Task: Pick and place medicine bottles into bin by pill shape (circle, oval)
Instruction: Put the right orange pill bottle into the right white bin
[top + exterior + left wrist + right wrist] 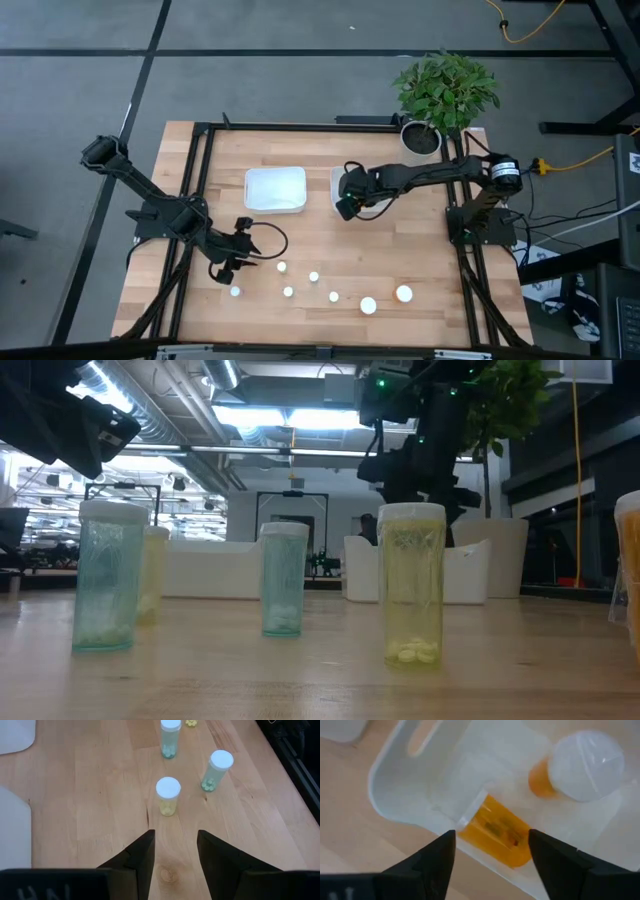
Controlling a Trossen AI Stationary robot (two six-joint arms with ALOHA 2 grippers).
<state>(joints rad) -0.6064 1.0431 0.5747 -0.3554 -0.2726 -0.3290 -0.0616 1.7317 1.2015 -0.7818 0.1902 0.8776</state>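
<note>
Several white-capped bottles stand upright on the table's near half: a pale yellow one [168, 795], a blue-green one [216, 770] and another pale one [170, 737] lie ahead of my left gripper [175, 840], which is open and empty above the wood [235, 262]. My right gripper [492, 842] is open above the right white bin [400, 785], its fingers on either side of an orange bottle [497, 832] that lies on its side in the bin. A second orange bottle [585, 765] stands upright in that bin.
A second white bin [275, 190] sits left of the right bin [333, 180]. Two wider bottles [369, 306] [404, 293] stand near the front right. A potted plant [440, 95] stands at the far right corner. Black frame rails run along the table's sides.
</note>
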